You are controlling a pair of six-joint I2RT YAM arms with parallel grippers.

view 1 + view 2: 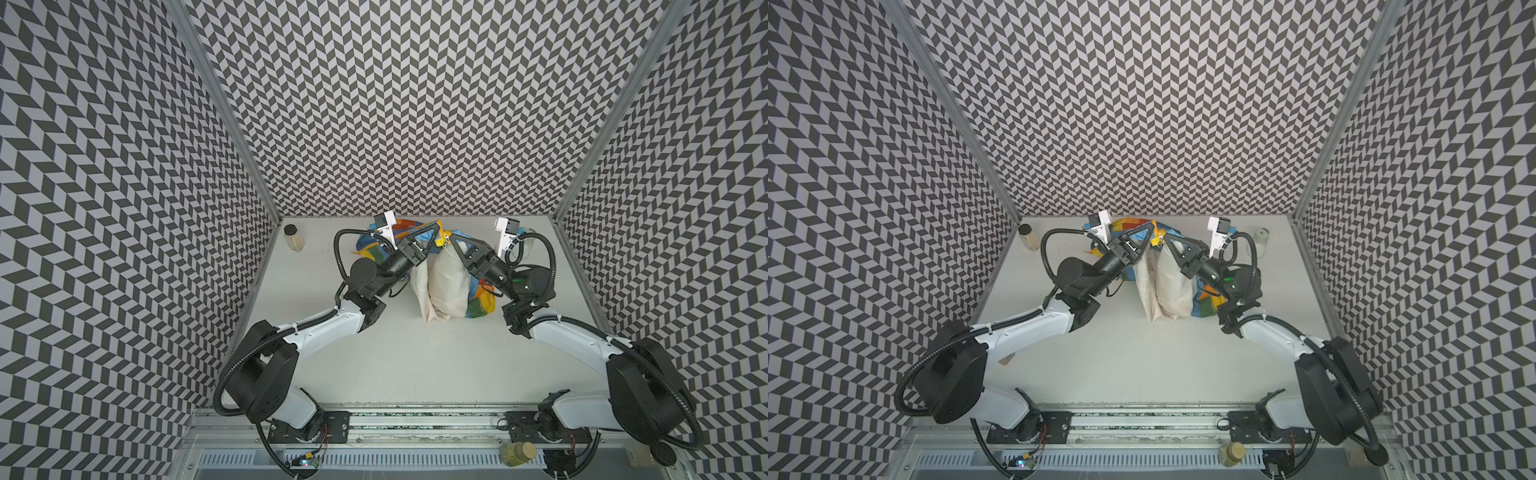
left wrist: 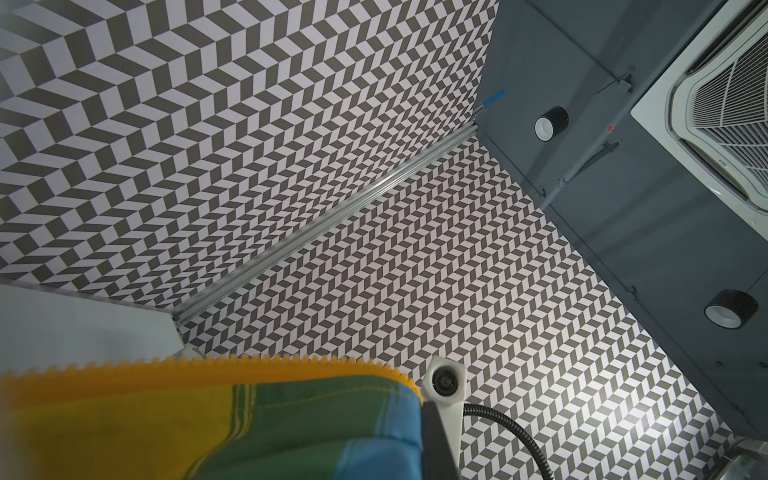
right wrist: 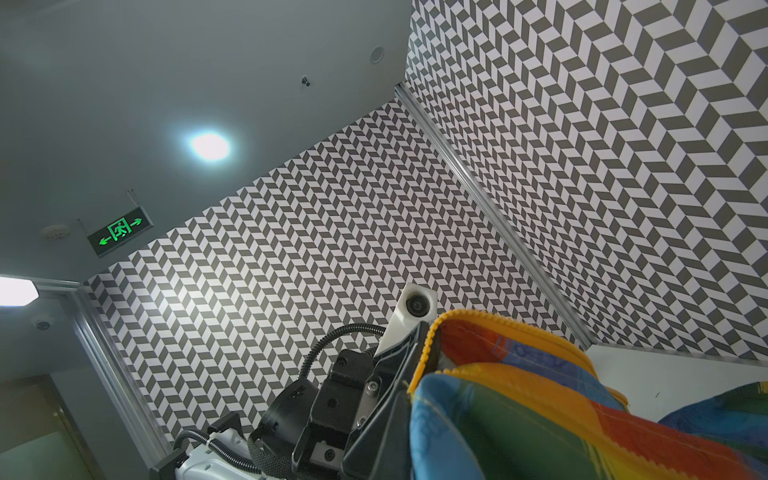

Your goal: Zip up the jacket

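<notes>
The jacket (image 1: 449,286) hangs lifted at the back of the table, its cream lining facing forward and rainbow bands showing at its sides in both top views. My left gripper (image 1: 437,233) is shut on the jacket's top edge. My right gripper (image 1: 454,240) is shut on that edge close beside it, tips almost meeting. In the left wrist view the orange-yellow zipper strip (image 2: 208,369) runs along green and blue cloth, which hides my own jaws. The right wrist view shows the zipper strip (image 3: 498,321) and my left gripper (image 3: 422,345) pinching it.
A small jar (image 1: 293,237) stands at the back left corner. A pale roll (image 1: 1261,239) stands at the back right. Another jar (image 1: 517,453) lies below the front rail. Patterned walls close in on three sides of the white table (image 1: 415,365).
</notes>
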